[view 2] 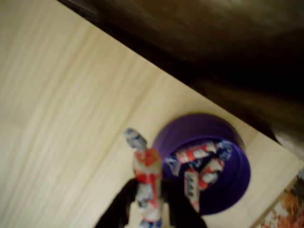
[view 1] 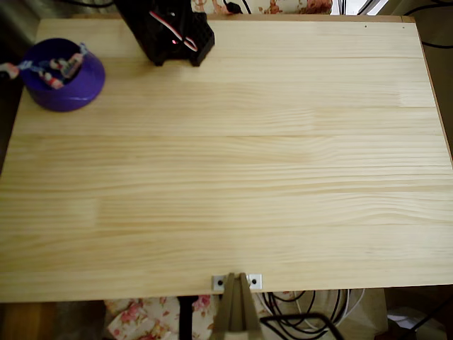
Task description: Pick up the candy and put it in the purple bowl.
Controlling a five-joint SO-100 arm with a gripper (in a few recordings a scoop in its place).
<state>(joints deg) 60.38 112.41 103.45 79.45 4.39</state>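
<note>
In the wrist view a candy (view 2: 147, 168) in a red, white and blue wrapper stands upright between my dark fingers (view 2: 124, 204), and my gripper (view 2: 148, 192) is shut on it above the wooden table. The purple bowl (view 2: 228, 187) lies just beyond and to the right, near the table corner, with several more wrapped candies (view 2: 197, 152) inside. From overhead, the purple bowl (view 1: 85, 88) sits at the table's far left corner, one candy end (view 1: 8, 69) hanging over its left rim. My black arm (view 1: 173, 32) is at the far edge, right of the bowl.
The light wooden table (view 1: 233, 177) stretches wide and bare in front of the arm. A metal bracket with a wooden post (view 1: 237, 283) sits at the near edge. Dark floor lies past the table edge behind the bowl (view 2: 213, 57).
</note>
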